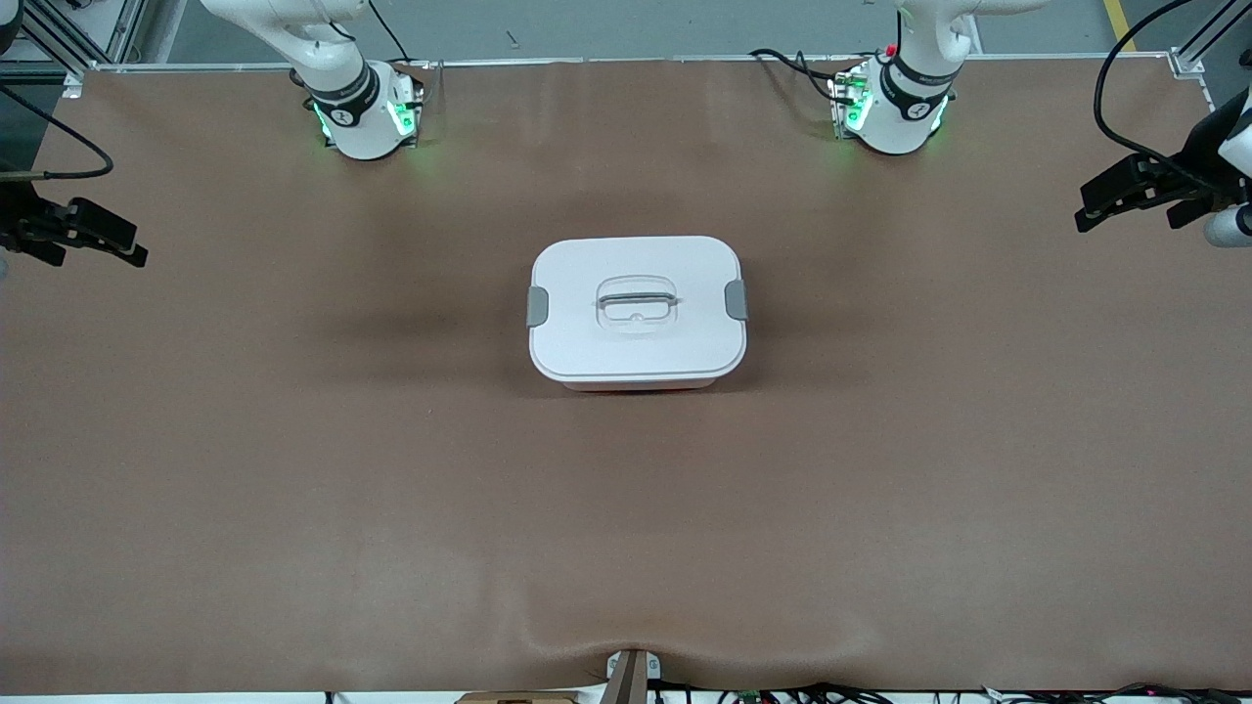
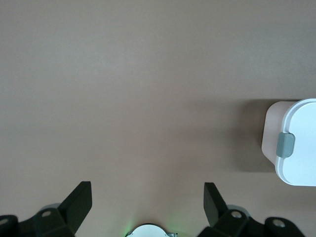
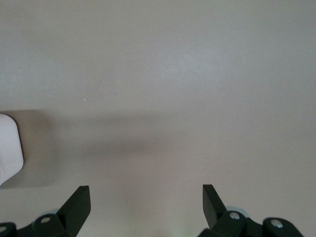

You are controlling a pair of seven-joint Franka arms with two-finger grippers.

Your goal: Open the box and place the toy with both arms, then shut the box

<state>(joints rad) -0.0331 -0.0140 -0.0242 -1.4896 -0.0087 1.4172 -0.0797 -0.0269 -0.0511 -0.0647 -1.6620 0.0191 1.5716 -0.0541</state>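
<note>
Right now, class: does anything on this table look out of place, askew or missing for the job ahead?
The box sits square, lid on, both grey latches down. What stands out: no toy shows in any view. Both the left gripper and the right gripper hang open over the table's ends.

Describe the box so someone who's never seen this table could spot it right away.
On the brown table, look at the middle, between the two arms' ends. The box sits there alone: white, rounded, lid shut, with a grey latch on each short side and a recessed handle on top.
</note>
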